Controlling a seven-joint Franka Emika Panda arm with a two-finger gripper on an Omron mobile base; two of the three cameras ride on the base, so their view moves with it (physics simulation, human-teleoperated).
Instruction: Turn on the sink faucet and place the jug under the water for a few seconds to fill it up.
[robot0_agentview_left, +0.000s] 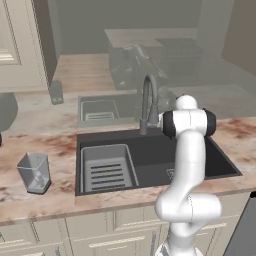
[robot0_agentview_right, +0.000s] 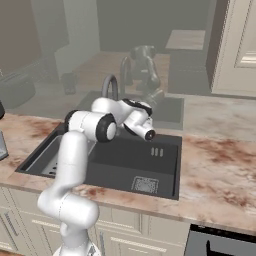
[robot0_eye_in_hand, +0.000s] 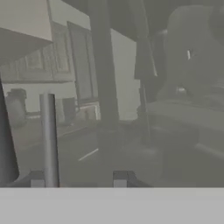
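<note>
Sitting near the front of the counter (robot0_agentview_left: 60, 150), off to the left of the sink (robot0_agentview_left: 150, 155), is the jug (robot0_agentview_left: 33, 172). It stands upright and looks empty. Nothing touches it. It is well apart from the arm.

Next comes the sink. It is black, with a grey rack (robot0_agentview_left: 106, 169) in its left part. The sink looks dry, and no blue water falls into it.

Behind the sink stands the faucet (robot0_agentview_left: 149, 100). The arm bends over the sink and reaches up close to the faucet.

In the hand view, the end effector (robot0_eye_in_hand: 78, 179) shows two small tips, part way apart. A thin grey rod (robot0_eye_in_hand: 48, 140) rises right by one tip. I cannot tell if the tips squeeze it or just sit beside it.

I think the robot is on the first step, which is turning on the water. The next move calls for a push or pull on the faucet's handle until water runs. After that, the arm must go over to the jug, pick it up, and hold it under the spout.
</note>
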